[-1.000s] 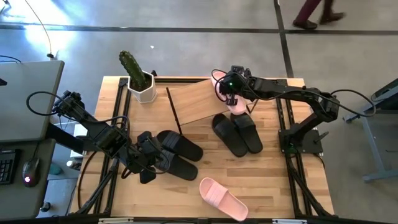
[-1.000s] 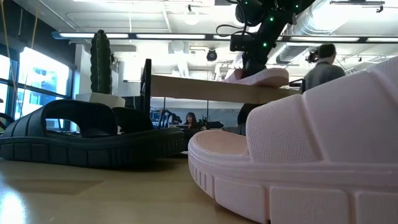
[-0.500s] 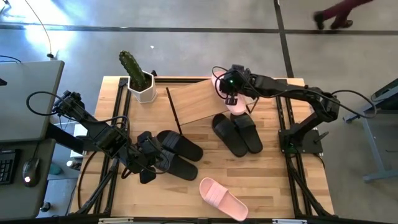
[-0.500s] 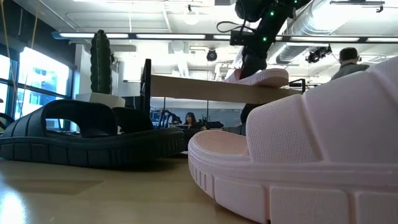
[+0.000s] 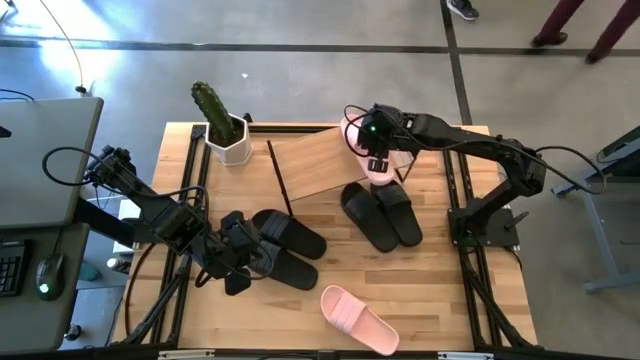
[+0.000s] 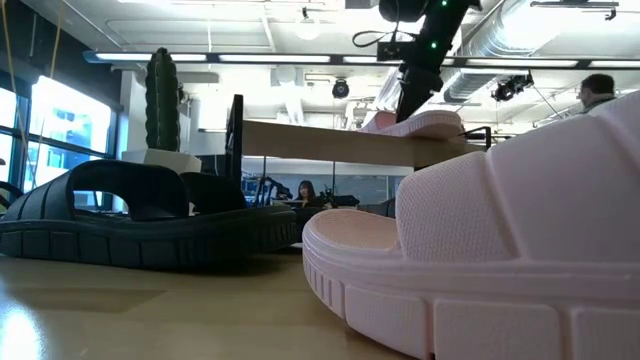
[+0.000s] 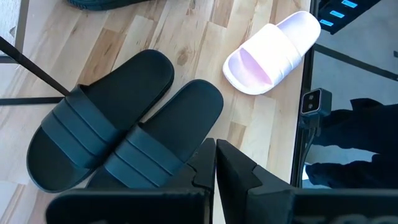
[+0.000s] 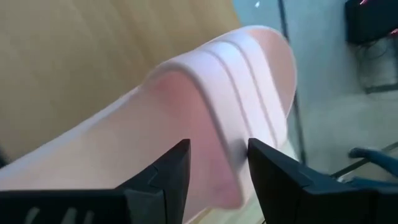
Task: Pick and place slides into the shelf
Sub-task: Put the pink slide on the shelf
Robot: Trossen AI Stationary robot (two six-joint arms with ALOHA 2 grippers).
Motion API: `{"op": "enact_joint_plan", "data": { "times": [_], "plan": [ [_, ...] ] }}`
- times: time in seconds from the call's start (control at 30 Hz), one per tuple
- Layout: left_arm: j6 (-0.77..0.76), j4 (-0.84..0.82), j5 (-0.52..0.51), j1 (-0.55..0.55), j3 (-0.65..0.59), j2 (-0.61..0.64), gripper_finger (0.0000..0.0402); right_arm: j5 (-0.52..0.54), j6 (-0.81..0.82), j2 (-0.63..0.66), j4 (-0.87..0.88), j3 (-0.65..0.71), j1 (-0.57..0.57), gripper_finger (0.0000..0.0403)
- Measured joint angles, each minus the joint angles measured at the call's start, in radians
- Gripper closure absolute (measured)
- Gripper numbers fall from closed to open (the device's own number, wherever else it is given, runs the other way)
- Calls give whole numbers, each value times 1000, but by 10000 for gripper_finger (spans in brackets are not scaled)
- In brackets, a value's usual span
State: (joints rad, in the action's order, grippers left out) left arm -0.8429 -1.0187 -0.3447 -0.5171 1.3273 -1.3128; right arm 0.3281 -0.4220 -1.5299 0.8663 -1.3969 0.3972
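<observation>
A pale pink slide [image 5: 381,160] rests sole-down on the right end of the shelf's wood plank [image 5: 318,161]; the low view shows it [image 6: 424,124] on top of the plank [image 6: 320,146]. My right gripper [image 8: 217,177] stands open just above its strap [image 8: 205,93]. A second pink slide [image 5: 356,319] lies near the table's front edge. One black pair [image 5: 381,215] lies right of centre and another [image 5: 287,247] left of centre. My left gripper [image 7: 215,151] hangs shut over the near end of that left pair [image 7: 118,146].
A cactus in a white pot [image 5: 222,127] stands at the table's far left corner beside the shelf. The shelf's thin black frame [image 5: 279,176] runs along the plank's left end. Bare tabletop [image 5: 440,290] lies at the near right. People pass on the floor beyond the table [image 5: 590,25].
My right gripper has risen off the pink slide on the shelf and tipped a little, toward the table's near edge. The slide stays where it was on the plank's right end.
</observation>
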Motion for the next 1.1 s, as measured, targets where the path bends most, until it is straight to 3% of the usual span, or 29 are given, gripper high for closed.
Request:
{"op": "enact_joint_plan", "data": {
  "times": [0.37, 0.67, 0.8, 0.97, 1.1],
  "plan": [
    [0, 0, 0, 0, 0, 0, 399, 72, 98, 0, 185, -195, -99, 253],
    [0, 0, 0, 0, 0, 0, 399, 65, 218, 0, 439, -425, -266, 253],
    [0, 0, 0, 0, 0, 0, 399, -5, 299, 28, 532, -482, -381, 253],
    [0, 0, 0, 0, 0, 0, 399, -95, 424, 125, 565, -450, -580, 253],
    [0, 0, 0, 0, 0, 0, 399, -69, 545, 203, 559, -404, -790, 253]
  ]
}}
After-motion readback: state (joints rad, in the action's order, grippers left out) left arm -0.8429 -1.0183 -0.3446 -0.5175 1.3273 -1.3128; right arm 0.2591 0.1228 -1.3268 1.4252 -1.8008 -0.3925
